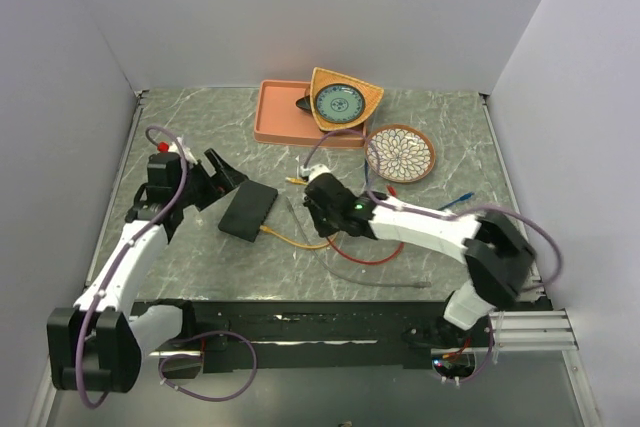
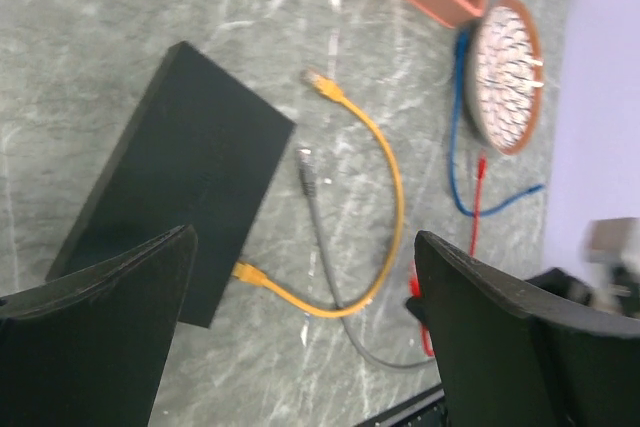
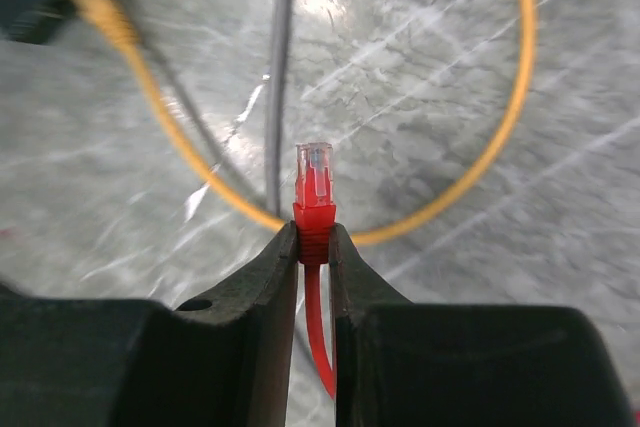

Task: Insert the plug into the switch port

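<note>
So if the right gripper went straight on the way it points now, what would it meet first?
Probably the grey cable, lying just left of the red plug it holds, or bare table inside the yellow cable loop; depth is unclear. The switch sits off to the side.

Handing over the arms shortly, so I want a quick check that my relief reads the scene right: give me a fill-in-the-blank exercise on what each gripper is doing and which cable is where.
1. The right gripper is shut on the plug of the ____ cable.
2. The left gripper, near the switch, is ____ and holds nothing.
3. One end of the looped cable meets the switch's edge; its colour is ____.

Missing words: red; open; yellow.
</note>
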You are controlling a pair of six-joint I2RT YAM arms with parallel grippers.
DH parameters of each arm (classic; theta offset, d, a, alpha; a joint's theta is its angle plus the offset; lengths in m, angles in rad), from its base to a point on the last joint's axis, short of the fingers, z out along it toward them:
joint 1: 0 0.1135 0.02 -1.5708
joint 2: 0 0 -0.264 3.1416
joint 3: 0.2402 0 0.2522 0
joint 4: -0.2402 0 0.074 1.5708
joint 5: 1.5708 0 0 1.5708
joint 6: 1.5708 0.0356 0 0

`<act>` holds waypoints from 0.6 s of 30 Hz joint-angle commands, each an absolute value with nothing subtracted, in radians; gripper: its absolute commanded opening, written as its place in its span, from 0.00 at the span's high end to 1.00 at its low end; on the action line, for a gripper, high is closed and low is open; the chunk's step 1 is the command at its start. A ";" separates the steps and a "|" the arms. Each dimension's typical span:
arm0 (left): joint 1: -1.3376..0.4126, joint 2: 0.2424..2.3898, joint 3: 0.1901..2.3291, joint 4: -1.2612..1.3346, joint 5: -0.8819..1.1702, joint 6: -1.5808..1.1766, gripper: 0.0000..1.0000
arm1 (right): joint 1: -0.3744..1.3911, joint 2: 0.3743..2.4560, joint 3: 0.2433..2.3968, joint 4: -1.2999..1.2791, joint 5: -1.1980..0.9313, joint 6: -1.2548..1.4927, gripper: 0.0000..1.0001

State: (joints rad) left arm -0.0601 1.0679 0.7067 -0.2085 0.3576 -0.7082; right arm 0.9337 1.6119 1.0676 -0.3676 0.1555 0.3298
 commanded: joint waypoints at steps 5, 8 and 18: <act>-0.060 0.824 0.678 -0.229 0.527 -0.684 0.01 | 0.949 1.192 0.864 -0.207 -0.079 0.224 1.00; -0.060 0.718 0.635 -0.170 0.604 -0.703 0.04 | 0.962 1.060 0.764 -0.151 -0.185 0.202 1.00; -0.060 0.542 0.569 0.117 0.873 -0.844 0.04 | 0.966 0.914 0.664 0.101 -0.553 0.271 1.00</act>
